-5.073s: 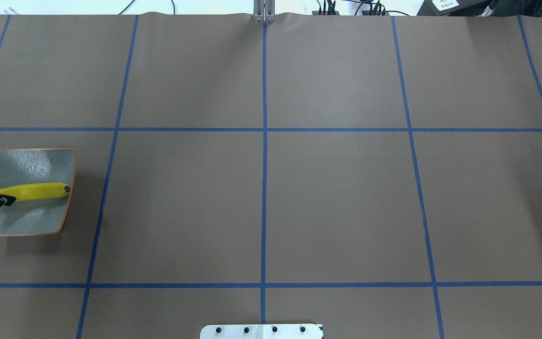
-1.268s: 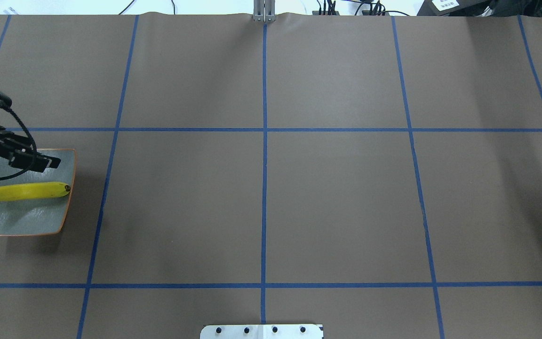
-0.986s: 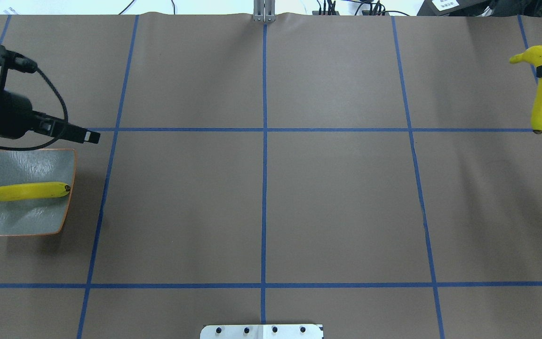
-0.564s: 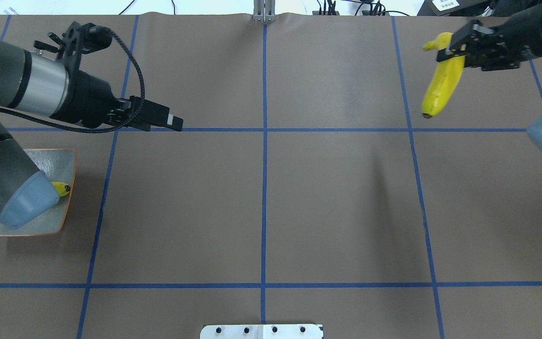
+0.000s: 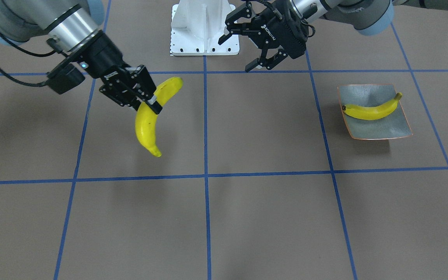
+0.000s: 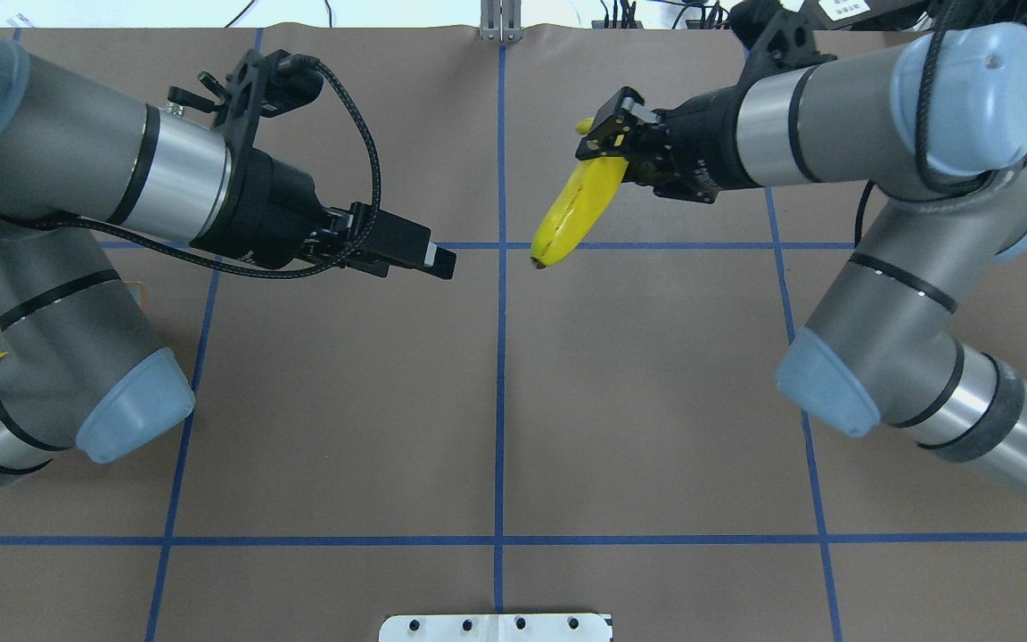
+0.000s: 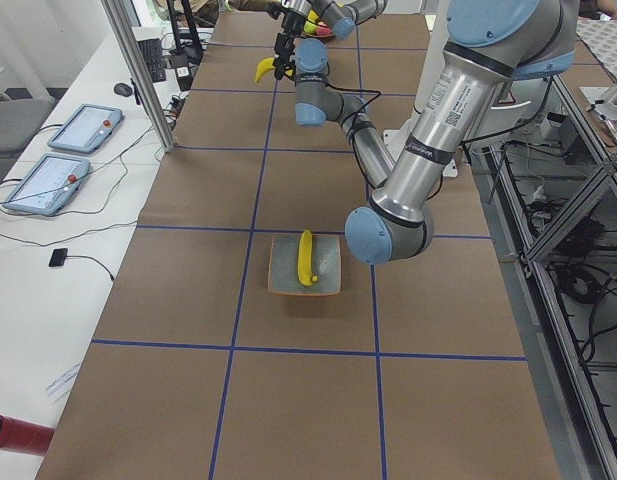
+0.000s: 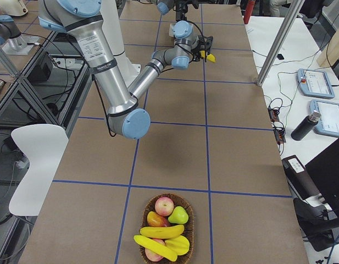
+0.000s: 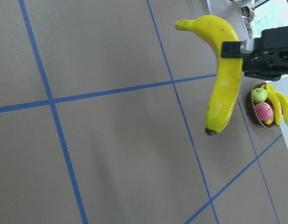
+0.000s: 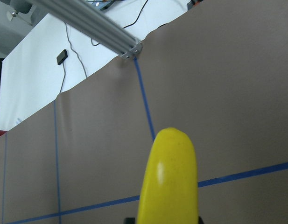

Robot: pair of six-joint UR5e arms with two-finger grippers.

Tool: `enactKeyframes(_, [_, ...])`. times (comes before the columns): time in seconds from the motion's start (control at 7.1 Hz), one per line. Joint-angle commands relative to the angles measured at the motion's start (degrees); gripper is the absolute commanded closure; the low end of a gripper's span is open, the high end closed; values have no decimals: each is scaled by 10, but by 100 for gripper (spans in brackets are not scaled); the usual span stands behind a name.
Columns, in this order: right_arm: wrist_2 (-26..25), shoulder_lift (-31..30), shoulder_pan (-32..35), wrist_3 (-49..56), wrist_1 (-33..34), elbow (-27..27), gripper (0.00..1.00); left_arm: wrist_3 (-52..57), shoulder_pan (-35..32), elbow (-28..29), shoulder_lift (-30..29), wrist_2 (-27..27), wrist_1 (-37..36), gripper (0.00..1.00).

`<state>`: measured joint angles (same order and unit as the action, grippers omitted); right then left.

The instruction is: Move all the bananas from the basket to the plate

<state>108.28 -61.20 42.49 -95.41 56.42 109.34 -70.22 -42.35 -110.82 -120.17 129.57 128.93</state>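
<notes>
My right gripper (image 6: 610, 143) is shut on a yellow banana (image 6: 571, 209) near its stem and holds it hanging above the table's middle; they also show in the front view (image 5: 146, 102), banana (image 5: 148, 130). My left gripper (image 6: 438, 260) is open and empty (image 5: 235, 55), facing that banana a short way off; its wrist view shows the banana (image 9: 223, 84). The grey-green plate (image 5: 379, 130) at the table's left end holds one banana (image 5: 370, 111). The basket (image 8: 187, 209) at the right end holds two bananas (image 8: 158, 248).
The basket also holds apples (image 8: 164, 206) and a green pear (image 8: 179, 215). The robot's white base (image 5: 203, 27) stands at the near edge. Blue tape lines cross the brown table. My left arm's elbow (image 6: 130, 406) covers most of the plate in the overhead view.
My left gripper moved away from the banana on the plate and swung toward the table's middle. My right arm came in from the right with a second banana and carried it to the centre.
</notes>
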Motion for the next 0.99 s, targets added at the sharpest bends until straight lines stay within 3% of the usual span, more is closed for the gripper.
enactKeyframes(0.0, [-46, 18, -59, -15, -4, 23, 100, -1, 10, 3, -3, 1, 27, 0])
enactKeyframes(0.85, [-69, 38, -106, -18, -27, 39, 100, -1, 25, -2, -4, 2, 40, 1])
